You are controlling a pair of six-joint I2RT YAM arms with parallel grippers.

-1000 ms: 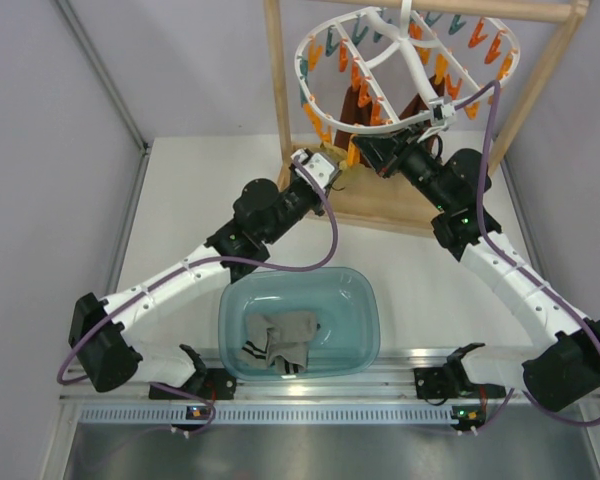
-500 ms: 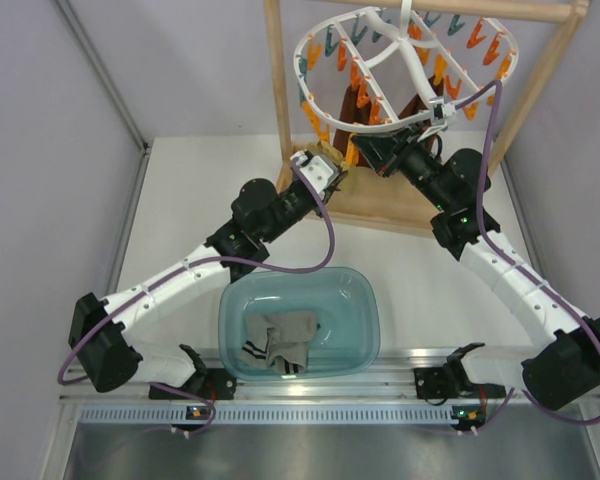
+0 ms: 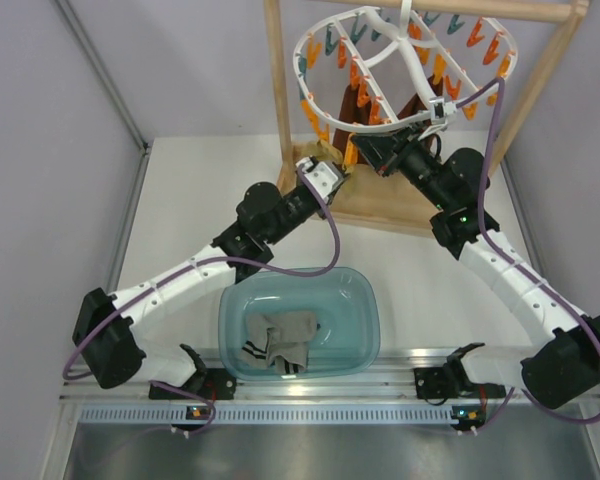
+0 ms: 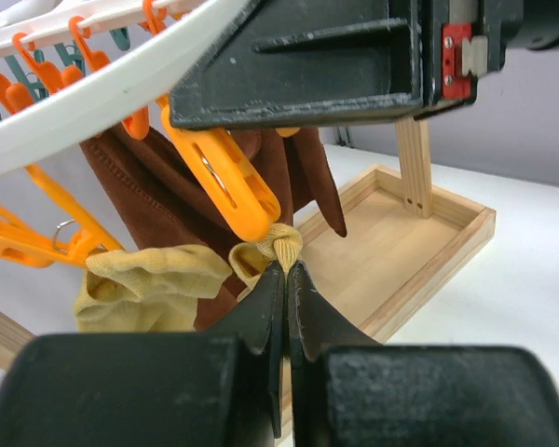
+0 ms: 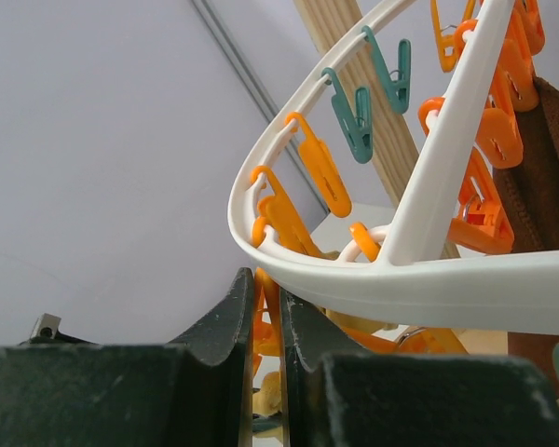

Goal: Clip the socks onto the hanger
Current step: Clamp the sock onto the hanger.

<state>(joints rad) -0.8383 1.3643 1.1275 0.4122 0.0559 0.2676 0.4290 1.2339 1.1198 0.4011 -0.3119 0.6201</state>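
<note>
The left fingers [image 4: 276,287] are shut on a yellow sock [image 4: 278,245] in the middle of the frame. Just above it, an orange clip [image 4: 225,177] of the white hanger [image 4: 74,112] is squeezed by the right fingers [image 5: 249,298]

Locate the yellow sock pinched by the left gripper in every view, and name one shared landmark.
Top external: yellow sock at the left gripper, under the hanger's near rim.
Left wrist: centre, pinched in that gripper, below an orange clip.
Right wrist: only a yellow scrap low down; cannot tell.
Shared landmark: the white hanger.
</note>
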